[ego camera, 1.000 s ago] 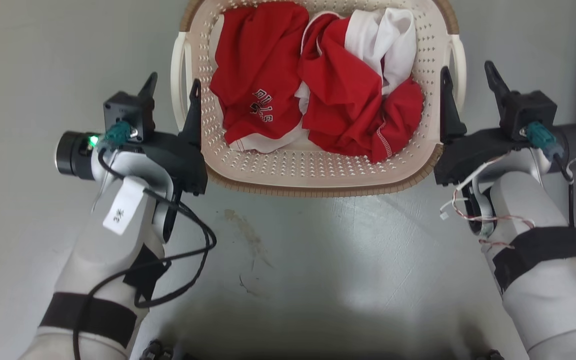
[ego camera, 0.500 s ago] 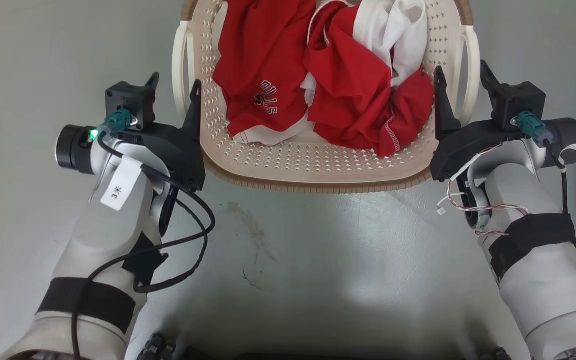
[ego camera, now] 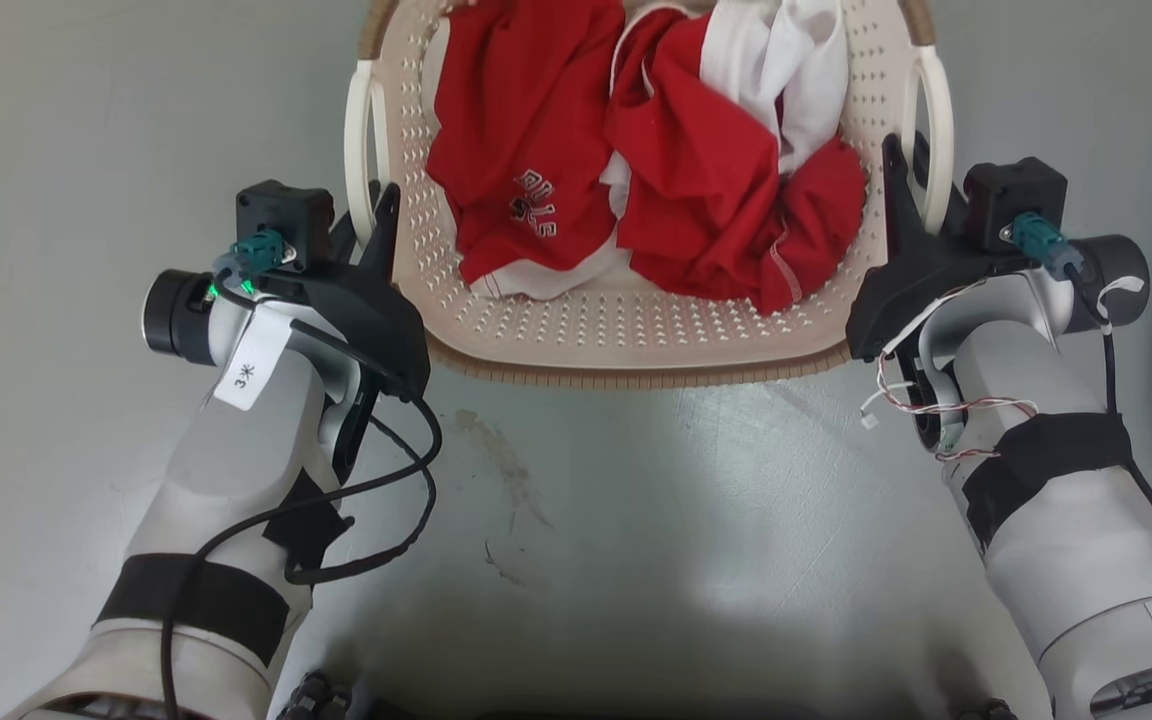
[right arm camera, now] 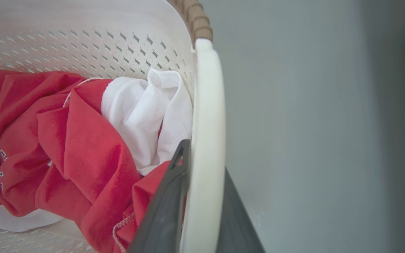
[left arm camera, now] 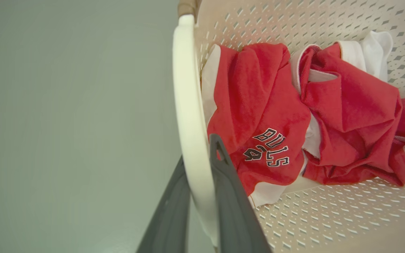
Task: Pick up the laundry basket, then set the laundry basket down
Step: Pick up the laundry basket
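Note:
The laundry basket (ego camera: 636, 330), cream-white and perforated with a brown woven rim, lies on the grey floor between my two arms. It holds red and white clothes (ego camera: 636, 150). My left gripper (ego camera: 368, 215) is shut on the basket's left white handle (left arm camera: 188, 105), one dark finger inside the basket wall and one outside. My right gripper (ego camera: 908, 170) is shut the same way on the right white handle (right arm camera: 204, 105). In the wrist views the left gripper (left arm camera: 199, 151) and the right gripper (right arm camera: 204, 158) both press against their handles. The basket's far rim is cut off at the top.
Grey floor (ego camera: 616, 520) spreads on all sides of the basket, with a faint stain and scuff marks in front of it. A black cable (ego camera: 406, 500) loops off my left forearm, and thin loose wires (ego camera: 906, 400) hang from my right wrist.
Both grippers have moved in towards the basket and gone from spread around the handles to pinched on them. The view has shifted slightly, and the basket looks a little nearer.

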Controlling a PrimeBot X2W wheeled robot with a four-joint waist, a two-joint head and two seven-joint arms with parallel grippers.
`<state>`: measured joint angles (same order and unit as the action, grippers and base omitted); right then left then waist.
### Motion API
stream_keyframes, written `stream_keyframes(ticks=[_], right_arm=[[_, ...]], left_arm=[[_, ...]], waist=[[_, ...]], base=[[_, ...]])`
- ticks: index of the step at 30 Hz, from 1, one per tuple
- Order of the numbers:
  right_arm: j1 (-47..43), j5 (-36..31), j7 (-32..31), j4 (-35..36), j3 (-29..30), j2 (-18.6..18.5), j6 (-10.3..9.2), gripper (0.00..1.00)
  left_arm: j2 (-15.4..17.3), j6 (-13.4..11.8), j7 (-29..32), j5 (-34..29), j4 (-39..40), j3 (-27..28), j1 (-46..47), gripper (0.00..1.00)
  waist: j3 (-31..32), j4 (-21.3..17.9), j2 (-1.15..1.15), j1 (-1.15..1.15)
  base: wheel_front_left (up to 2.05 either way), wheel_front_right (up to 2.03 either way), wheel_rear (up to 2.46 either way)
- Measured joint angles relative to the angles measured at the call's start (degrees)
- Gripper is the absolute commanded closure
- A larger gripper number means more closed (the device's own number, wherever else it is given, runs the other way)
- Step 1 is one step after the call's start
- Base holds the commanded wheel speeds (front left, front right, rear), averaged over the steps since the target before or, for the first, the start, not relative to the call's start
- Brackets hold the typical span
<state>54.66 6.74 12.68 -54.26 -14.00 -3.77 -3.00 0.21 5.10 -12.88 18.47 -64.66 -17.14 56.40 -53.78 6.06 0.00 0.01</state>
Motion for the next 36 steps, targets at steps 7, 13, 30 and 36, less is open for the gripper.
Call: stream_keyframes(ticks=[7,13,30,36], right_arm=[[0.01,0.34,0.51,-3.28,-0.34,0.29,0.2,1.0],[0.38,0.83,0.51,-5.75,-0.48,0.65,0.51,1.0],[1.17,1.98,-2.11,-13.79,-0.96,1.33,1.97,1.0],[0.48,3.7,-3.13,-16.01,-1.57,1.71,2.41,1.0]], left_arm=[[-0.24,0.51,-0.07,1.29,-2.05,-0.74,-0.03,1.0],[-0.27,0.98,-0.05,1.87,-3.65,-1.49,-0.07,1.0],[-0.69,1.9,2.79,3.47,-6.76,-4.08,-1.9,1.0],[-0.78,1.96,4.24,4.41,-7.23,-4.59,-3.58,1.0]], waist=[[1.41,-0.25,0.0,0.0],[3.35,-0.75,0.0,-0.01],[11.27,-2.01,0.0,-0.01],[14.98,-2.29,0.0,-0.01]], base=[[0.0,0.0,0.0],[0.0,0.0,0.0],[0.0,0.0,0.0],[0.0,0.0,0.0]])
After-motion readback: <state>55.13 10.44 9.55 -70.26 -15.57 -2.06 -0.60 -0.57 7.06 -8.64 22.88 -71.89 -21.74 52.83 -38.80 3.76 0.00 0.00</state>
